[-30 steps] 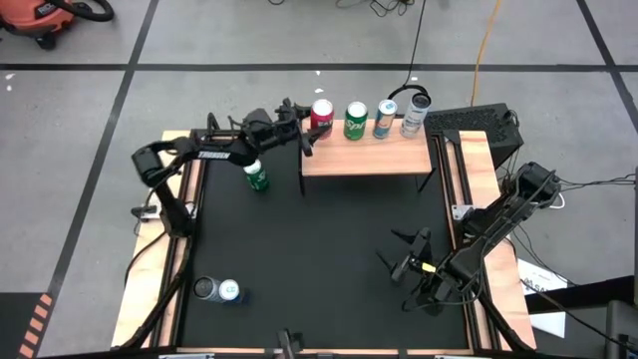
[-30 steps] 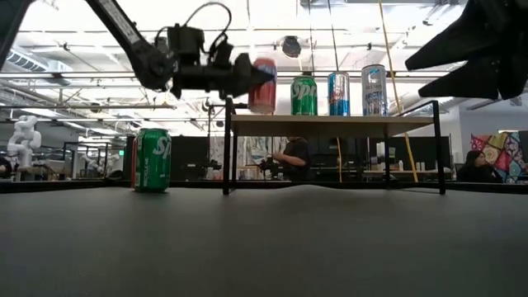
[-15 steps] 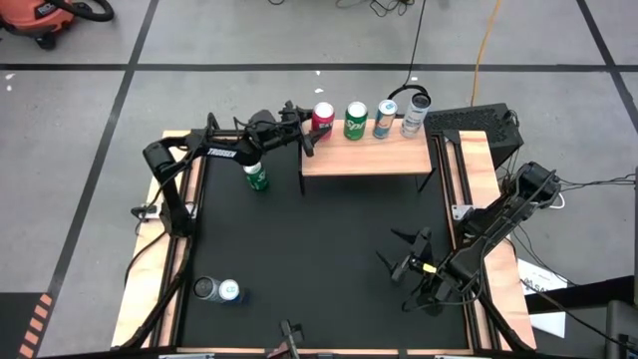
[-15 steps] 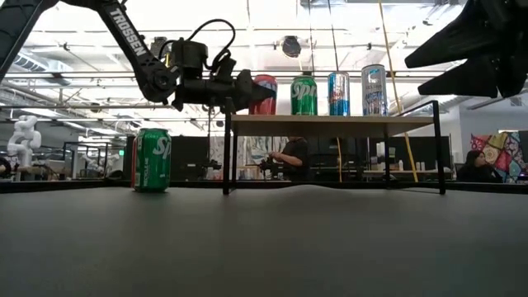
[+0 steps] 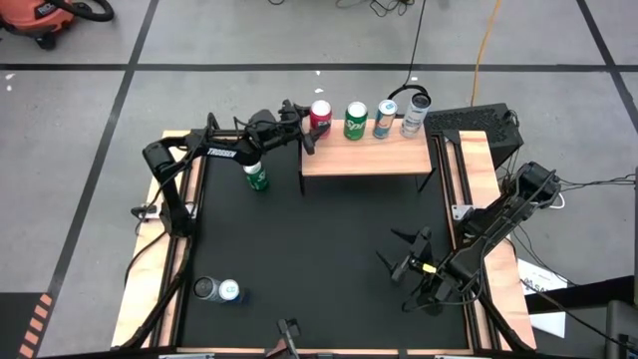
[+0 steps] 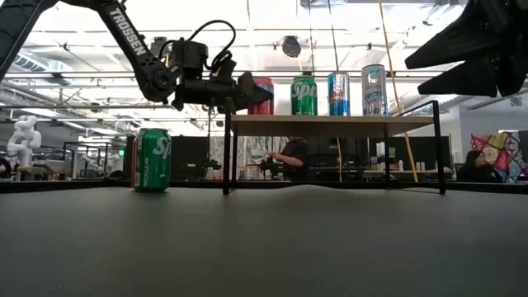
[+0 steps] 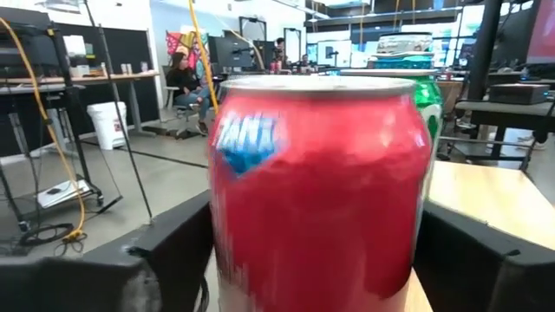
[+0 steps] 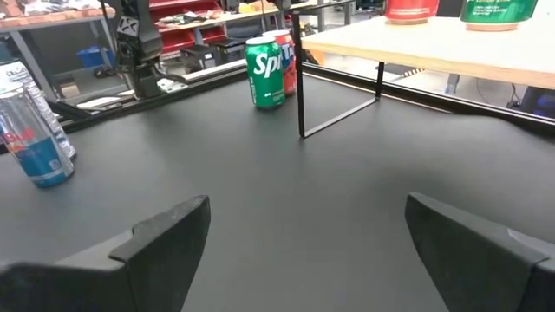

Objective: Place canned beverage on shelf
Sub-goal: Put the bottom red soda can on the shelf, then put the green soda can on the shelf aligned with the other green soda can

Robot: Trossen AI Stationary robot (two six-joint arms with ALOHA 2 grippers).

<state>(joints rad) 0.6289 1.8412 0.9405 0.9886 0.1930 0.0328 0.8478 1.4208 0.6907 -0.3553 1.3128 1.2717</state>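
The left hand (image 5: 307, 132) is up at the near end of the shelf (image 5: 367, 152). Its two fingers (image 7: 173, 251) sit on each side of the red can (image 5: 321, 115). The can stands up straight on the wood plank, right at the end of the row. In the left wrist view there looks to be a small gap between the fingers and the can, so the hand seems spread and not pinching, but the gap is hard to be sure of.

Just past the red can stands a green can (image 5: 356, 121), then a blue can (image 5: 386, 119), then a tall silver can (image 5: 416, 114). That fills the shelf top, so the red can gets the last free spot at the edge.

Behind the hand and lower down, a second green can (image 5: 257, 177) waits on the black tabletop (image 5: 329, 249). Two more cans (image 5: 217, 290) stand far off by the near corner.

One second ago the hand held the red can a bit above the plank. Now the can sits on it, and the hand has pulled back a little.

The right hand (image 5: 404, 254) rests far away with its fingers spread wide, holding nothing.
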